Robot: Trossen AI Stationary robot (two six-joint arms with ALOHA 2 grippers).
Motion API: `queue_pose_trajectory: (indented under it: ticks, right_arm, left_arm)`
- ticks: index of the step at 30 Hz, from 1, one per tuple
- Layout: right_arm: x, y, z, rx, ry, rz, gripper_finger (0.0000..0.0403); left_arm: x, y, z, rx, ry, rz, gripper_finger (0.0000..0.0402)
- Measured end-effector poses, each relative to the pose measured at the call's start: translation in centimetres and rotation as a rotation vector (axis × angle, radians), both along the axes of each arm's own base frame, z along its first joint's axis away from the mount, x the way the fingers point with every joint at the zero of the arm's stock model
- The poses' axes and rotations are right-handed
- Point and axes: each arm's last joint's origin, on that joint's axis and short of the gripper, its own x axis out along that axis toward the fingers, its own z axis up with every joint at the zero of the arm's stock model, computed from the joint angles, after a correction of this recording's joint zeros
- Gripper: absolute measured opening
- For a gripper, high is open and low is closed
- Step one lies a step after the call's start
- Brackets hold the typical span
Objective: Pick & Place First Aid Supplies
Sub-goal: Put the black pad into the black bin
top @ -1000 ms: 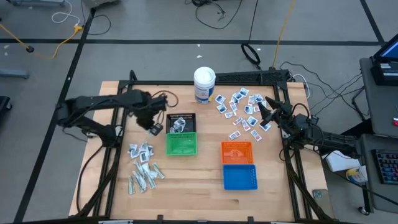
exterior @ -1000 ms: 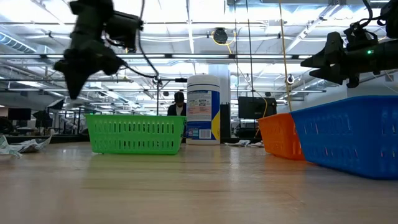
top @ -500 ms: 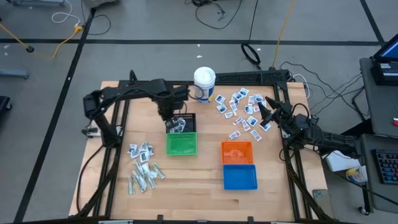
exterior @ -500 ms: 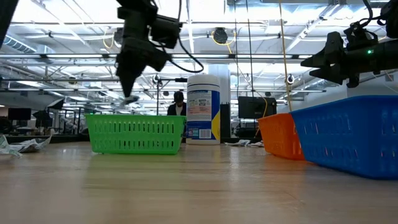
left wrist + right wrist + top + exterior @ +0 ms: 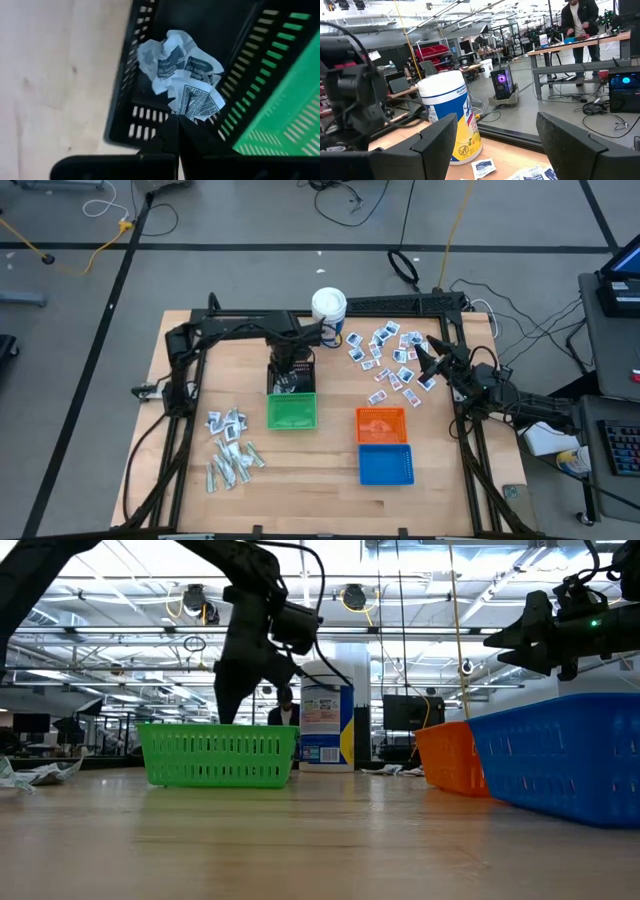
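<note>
– Jaws? What's held?
– Left gripper is pressed together on a wrapped packet, hung over the black basket to drop onto the crumpled packets inside. Its long axis I can't tell.
– And the right?
– Right gripper is spread wide, waiting over the scattered packets.

packets: white, blue print | baskets: black, green, orange, blue | canister: white, blue-yellow label | worktop: pale wood

Grey floor (cables strewn), workbenches under ceiling lights.
</note>
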Motion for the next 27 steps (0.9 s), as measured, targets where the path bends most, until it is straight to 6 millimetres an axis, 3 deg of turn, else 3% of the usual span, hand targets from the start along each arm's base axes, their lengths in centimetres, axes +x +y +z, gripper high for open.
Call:
queue_pose_trajectory:
  ticks: [8, 12, 27]
  right_arm:
    - [0.00, 0.00, 0.00, 0.000, 0.000, 0.000, 0.0267]
    - [0.00, 0.00, 0.00, 0.000, 0.000, 0.000, 0.0267]
    - [0.00, 0.00, 0.00, 0.000, 0.000, 0.000, 0.0267]
  left_arm:
    - [0.73, 0.06, -0.69, 0.023, -0.027, 0.043, 0.0002]
    - [0.68, 0.12, -0.68, 0.015, -0.026, 0.049, 0.0021]
    - [0.13, 0.47, -0.12, 0.033, 0.000, 0.177, 0.0191]
